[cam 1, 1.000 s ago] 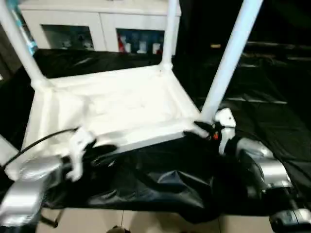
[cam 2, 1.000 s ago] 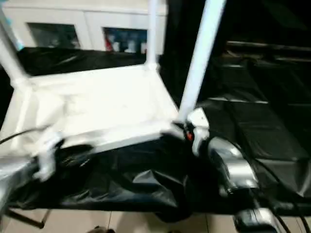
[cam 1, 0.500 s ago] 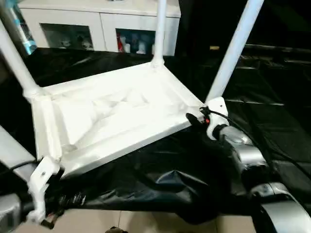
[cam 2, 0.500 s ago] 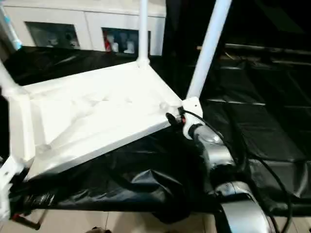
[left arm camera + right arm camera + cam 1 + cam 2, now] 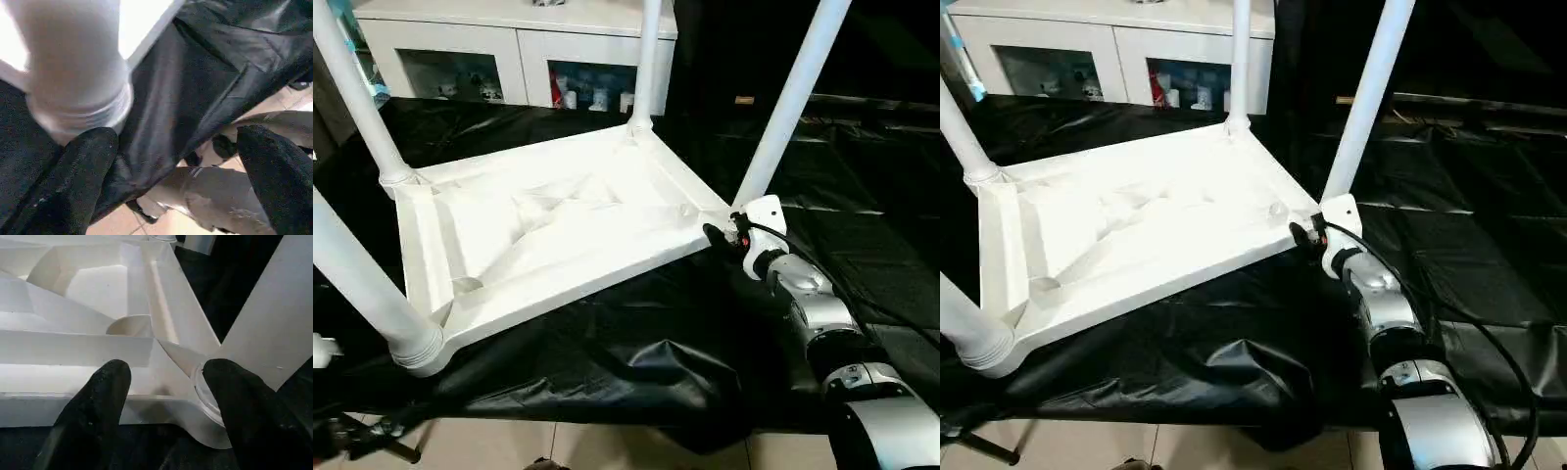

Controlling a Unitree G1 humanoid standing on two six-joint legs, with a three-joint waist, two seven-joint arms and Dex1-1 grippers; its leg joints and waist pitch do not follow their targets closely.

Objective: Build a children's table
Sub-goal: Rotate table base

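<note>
1. Lying upside down on a black sheet (image 5: 636, 362), the children's table (image 5: 558, 235) shows its ribbed underside, and all four white legs stand up from the corner sockets
2. One leg (image 5: 788, 103) rises from the corner nearest the right gripper (image 5: 164, 377); another leg (image 5: 357, 284) stands at the near corner on the robot's left, its ringed base (image 5: 78, 112) seated in the socket
3. The right gripper sits at the table's near right corner, its two black fingers (image 5: 93, 406) spread to either side of the corner socket and the rim beside it; whether the pads press the plastic cannot be told
4. The silver right forearm (image 5: 822, 323) reaches in from the lower right, with a black cable running along it
5. The left gripper (image 5: 176, 161) has its fingers (image 5: 73, 181) spread wide with nothing between them, just beside the base of the near left leg, over the sheet's edge and the pale floor (image 5: 509, 446)
6. A white cabinet (image 5: 509, 49) with glass doors stands behind the table, well apart from both grippers
</note>
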